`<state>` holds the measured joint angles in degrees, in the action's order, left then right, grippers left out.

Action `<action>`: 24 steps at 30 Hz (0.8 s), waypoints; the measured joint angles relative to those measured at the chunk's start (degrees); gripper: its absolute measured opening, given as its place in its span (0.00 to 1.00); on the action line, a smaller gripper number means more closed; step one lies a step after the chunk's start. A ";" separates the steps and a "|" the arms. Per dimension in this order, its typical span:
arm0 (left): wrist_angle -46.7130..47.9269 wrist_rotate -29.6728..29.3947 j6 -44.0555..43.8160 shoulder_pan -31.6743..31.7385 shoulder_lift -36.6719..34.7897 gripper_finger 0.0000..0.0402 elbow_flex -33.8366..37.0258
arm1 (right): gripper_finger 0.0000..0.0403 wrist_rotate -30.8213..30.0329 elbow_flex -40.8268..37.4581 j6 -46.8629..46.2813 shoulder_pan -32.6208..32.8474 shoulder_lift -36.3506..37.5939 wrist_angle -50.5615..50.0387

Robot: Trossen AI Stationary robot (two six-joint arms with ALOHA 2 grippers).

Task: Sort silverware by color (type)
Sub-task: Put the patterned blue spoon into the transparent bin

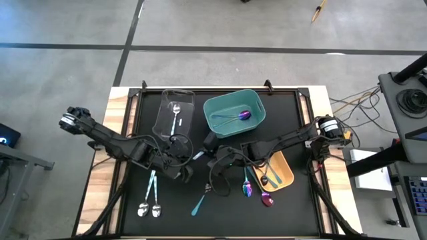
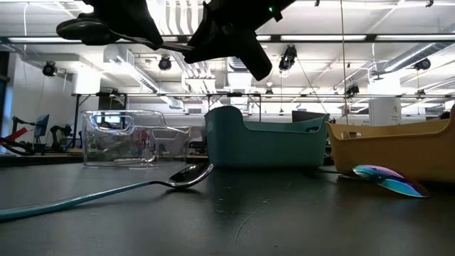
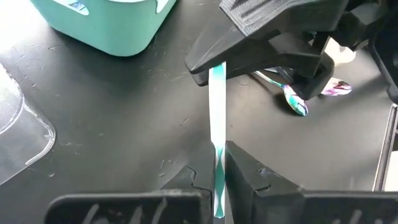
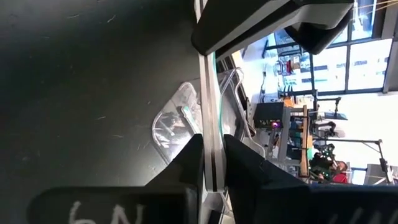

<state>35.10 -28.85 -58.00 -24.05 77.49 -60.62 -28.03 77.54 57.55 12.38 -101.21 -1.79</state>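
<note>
Above mid-table, between clear bin [image 1: 175, 113] and orange bin [image 1: 278, 171]: teal-handled utensil [image 3: 217, 124] pinched at both ends. Left gripper [image 3: 219, 177] clamped on one end, right gripper [image 4: 211, 163] clamped on the other. On the mat: teal-handled spoon [image 2: 106, 190], silver spoons [image 1: 149, 197], iridescent spoons [image 1: 257, 190]. Inside teal bin [image 1: 257, 107]: more utensils.

Teal-handled utensil [image 3: 217, 149] is a spoon.

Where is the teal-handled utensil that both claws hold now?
In the high view the teal-handled utensil is at table centre, between the left claw and the right claw, below the teal bin.
</note>
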 joint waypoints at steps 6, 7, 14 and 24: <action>-0.07 -0.76 1.79 0.09 0.00 0.10 -0.38 | 0.08 -0.47 0.00 -0.90 0.00 0.07 0.09; 0.11 -0.78 2.63 0.10 -0.06 0.12 -0.64 | 0.08 -0.51 0.00 -0.99 0.00 0.15 -0.36; 4.39 -0.78 13.00 0.09 -0.96 0.32 -5.06 | 0.08 -0.63 0.02 -4.27 -0.02 0.72 -3.58; 8.14 -10.27 32.11 -1.03 -7.19 0.42 -9.30 | 0.08 -0.50 -1.68 -15.58 -1.40 9.91 -18.21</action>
<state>43.24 -39.12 -25.89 -25.08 70.31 -69.92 -28.53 75.85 41.97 10.98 -91.30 -20.00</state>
